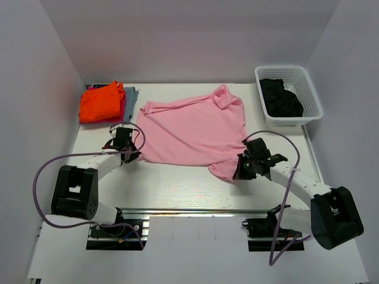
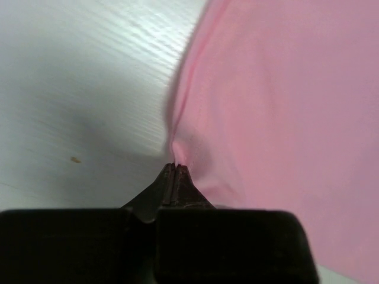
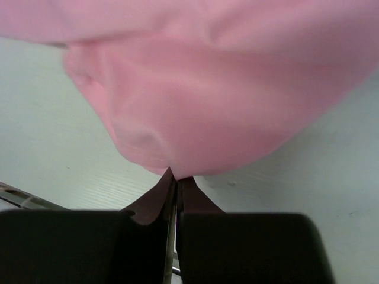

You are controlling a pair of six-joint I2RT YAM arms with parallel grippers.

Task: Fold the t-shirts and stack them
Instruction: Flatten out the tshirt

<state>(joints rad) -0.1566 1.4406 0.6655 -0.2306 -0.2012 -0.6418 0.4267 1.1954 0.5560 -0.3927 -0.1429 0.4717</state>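
Note:
The light pink t-shirt point(image 1: 192, 130) lies spread on the white table, its far right part bunched. My left gripper point(image 1: 135, 157) is shut on the shirt's near left corner; in the left wrist view point(image 2: 175, 167) the cloth point(image 2: 278, 100) pinches between the tips. My right gripper point(image 1: 238, 171) is shut on the shirt's near right corner; in the right wrist view point(image 3: 175, 174) the pink cloth point(image 3: 207, 106) bulges above the tips. A folded bright orange t-shirt point(image 1: 100, 102) tops a pile at the far left, over red point(image 1: 123, 108) and grey-blue point(image 1: 131, 94) cloth. A black t-shirt point(image 1: 281, 97) lies in the basket.
A white plastic basket point(image 1: 311, 89) stands at the far right. White walls close in the table on the left, back and right. Purple cables loop beside both arms near the front rail point(image 1: 195, 211).

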